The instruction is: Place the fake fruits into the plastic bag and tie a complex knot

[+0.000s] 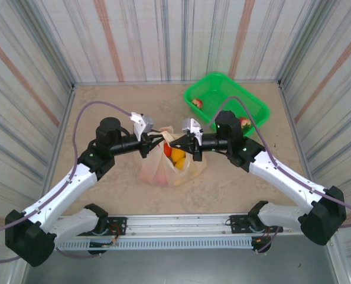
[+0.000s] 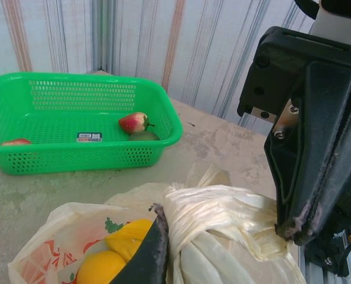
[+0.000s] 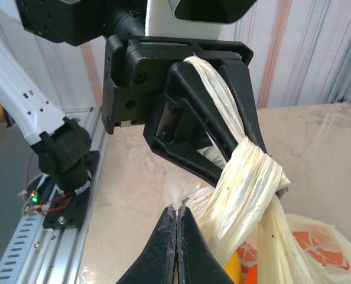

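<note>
Tabletop point(image 1: 104, 112) carries everything, with the green basket point(image 1: 220, 76) at its far right corner. Between the arms' tips lies the plastic bag point(image 1: 158, 171), its body sagging toward the near edge and its handles drawn up into the gap. Across that gap the left gripper point(image 1: 146, 147) and right gripper point(image 1: 192, 151) face each other, equally near the tie, so the knot point(image 3: 249, 171) of twisted handles has its long axis running left to right from one to the other. The right gripper's jaws are pressed fully together on a thin wisp of handle. A strand threads up between the left gripper's jaws, but whether they pinch it I cannot tell. By the look of it, the knot is only one twist so far. Yellow and orange fake fruits point(image 2: 128, 236) show inside the bag; two red fruits point(image 1: 197, 102) lie in the basket, not yet bagged.
</note>
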Tool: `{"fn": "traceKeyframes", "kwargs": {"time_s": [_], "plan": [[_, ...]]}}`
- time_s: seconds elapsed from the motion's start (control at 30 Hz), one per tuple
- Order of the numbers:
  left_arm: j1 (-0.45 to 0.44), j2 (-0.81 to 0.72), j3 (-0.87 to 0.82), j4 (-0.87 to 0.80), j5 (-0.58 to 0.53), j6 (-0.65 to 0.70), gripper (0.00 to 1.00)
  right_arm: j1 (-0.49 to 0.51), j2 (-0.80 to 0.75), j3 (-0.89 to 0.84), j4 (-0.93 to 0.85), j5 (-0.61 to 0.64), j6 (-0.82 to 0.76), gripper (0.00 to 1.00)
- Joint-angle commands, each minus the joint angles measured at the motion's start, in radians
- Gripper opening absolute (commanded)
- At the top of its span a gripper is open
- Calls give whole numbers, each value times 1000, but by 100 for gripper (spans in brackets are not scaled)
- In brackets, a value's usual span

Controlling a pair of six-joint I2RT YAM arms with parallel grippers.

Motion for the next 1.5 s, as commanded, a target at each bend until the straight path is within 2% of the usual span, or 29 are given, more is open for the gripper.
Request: {"fn": "traceKeyframes", "kwargs": {"time_s": [0.0,0.1,0.2,0.63,1.03,1.1,1.2,1.27,1.47], "plan": [[6,-6,34,-28,-5,-5,19,7,-7,-12,34,14,-16,0],[5,-11,41,-46,-25,-10,35,7,-5,-15,46,7,-10,0],[6,-21,46,-63,-32,-3,38,6,-3,-14,49,2,-11,0],[11,-59,31,-50,-38,-6,35,-8,-15,-24,28,-20,-35,0],[47,-28,0,60,56,-90,37,-9,-34,-51,29,-47,-60,0],[46,-17,-4,81,71,-108,41,1,-32,-50,31,-67,-64,0],[47,13,2,95,96,-140,55,19,-29,-47,35,-65,-74,0],[45,32,9,99,119,-151,61,27,-28,-47,32,-59,-84,0],[34,65,25,81,130,-154,64,44,-13,-37,-1,-44,-132,0]]}}
